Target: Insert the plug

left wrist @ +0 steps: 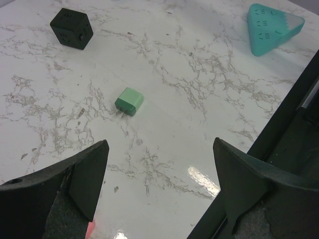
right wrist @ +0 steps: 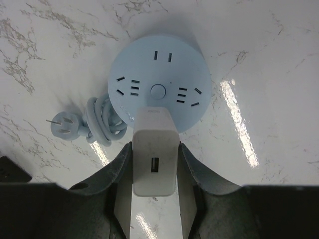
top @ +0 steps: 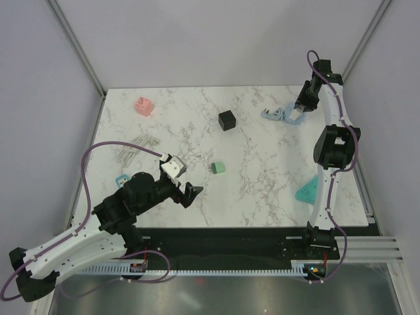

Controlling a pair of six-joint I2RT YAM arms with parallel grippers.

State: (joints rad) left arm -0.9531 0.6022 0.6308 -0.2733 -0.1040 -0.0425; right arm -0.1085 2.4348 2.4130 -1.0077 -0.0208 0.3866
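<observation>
The right claw (right wrist: 154, 149) was clenched on a white rectangular plug adapter (right wrist: 154, 130), gripping its long sides, with its prongs hidden from view. The adapter hung over the near rim of the round pale-blue socket hub (right wrist: 159, 59) at the far right of the white marble counter (right wrist: 264, 45). Its long axis pointed towards the hub's centre button, with the slot sets just beyond its far end. The left claw (left wrist: 159, 184) hung released well apart, near a small green plug (left wrist: 129, 101), so the insertion looked to be the right arm's job.
</observation>
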